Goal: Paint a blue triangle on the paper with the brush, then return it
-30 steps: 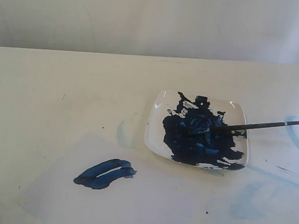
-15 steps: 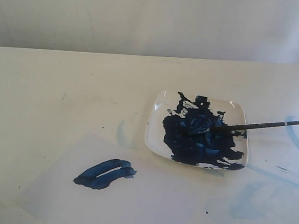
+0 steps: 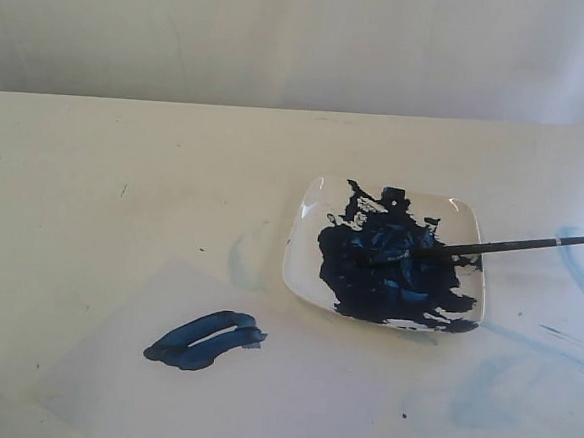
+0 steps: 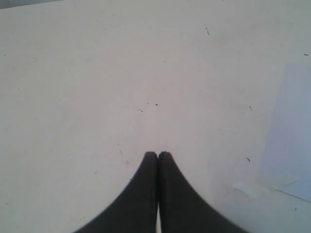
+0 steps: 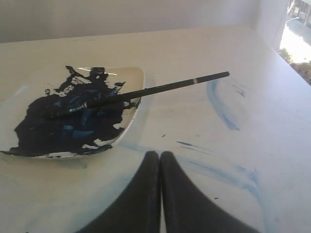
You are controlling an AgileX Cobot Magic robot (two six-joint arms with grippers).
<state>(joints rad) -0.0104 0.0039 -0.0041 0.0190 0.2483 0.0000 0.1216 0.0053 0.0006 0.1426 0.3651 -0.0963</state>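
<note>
The brush (image 3: 491, 245) lies across the white plate (image 3: 303, 270), bristles in the dark blue paint, black handle sticking out past the plate's right rim. In the right wrist view the brush (image 5: 160, 89) rests the same way on the plate (image 5: 133, 75). The blue triangle (image 3: 206, 339) is a narrow dark loop on the paper (image 3: 289, 399) at the front left. My right gripper (image 5: 160, 154) is shut and empty, over the table beside the plate. My left gripper (image 4: 158, 154) is shut and empty above bare table, with a corner of the paper (image 4: 291, 145) to one side. Neither gripper shows in the exterior view.
Faint light-blue smears mark the table to the right of the plate (image 3: 480, 393) and near its right edge (image 3: 580, 264). A wall runs behind the table's far edge (image 3: 280, 109). Bright window light sits beyond the table corner (image 5: 296, 39).
</note>
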